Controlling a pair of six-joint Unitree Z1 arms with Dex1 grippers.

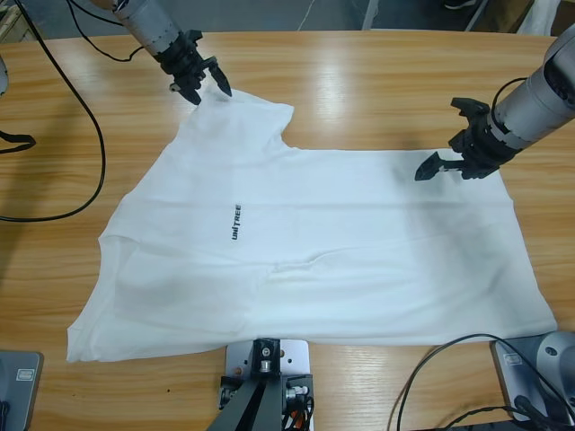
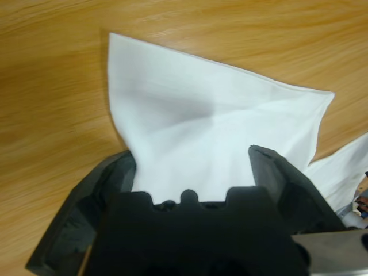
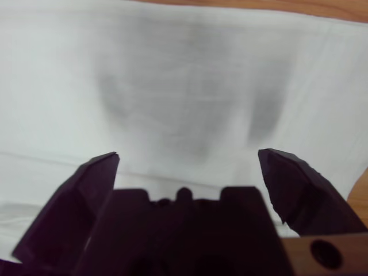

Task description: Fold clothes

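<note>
The white T-shirt (image 1: 314, 242) lies spread flat across the wooden table (image 1: 377, 81), its dark chest logo (image 1: 235, 222) facing up and its neck end toward the left. My left gripper (image 1: 208, 92) stands open at the far sleeve (image 1: 256, 117). In the left wrist view the sleeve (image 2: 207, 98) runs back between the left gripper (image 2: 192, 158) jaws. My right gripper (image 1: 442, 139) hangs open over the shirt's far right edge. In the right wrist view the right gripper (image 3: 188, 154) has its jaws spread wide above white cloth (image 3: 184, 75). The neck label is not visible.
A black cable (image 1: 90, 135) loops over the table's left end, and another cable (image 1: 431, 359) curls at the front right. Bare wood (image 2: 46, 86) surrounds the sleeve. The table's far edge (image 1: 296, 34) runs just behind the left arm.
</note>
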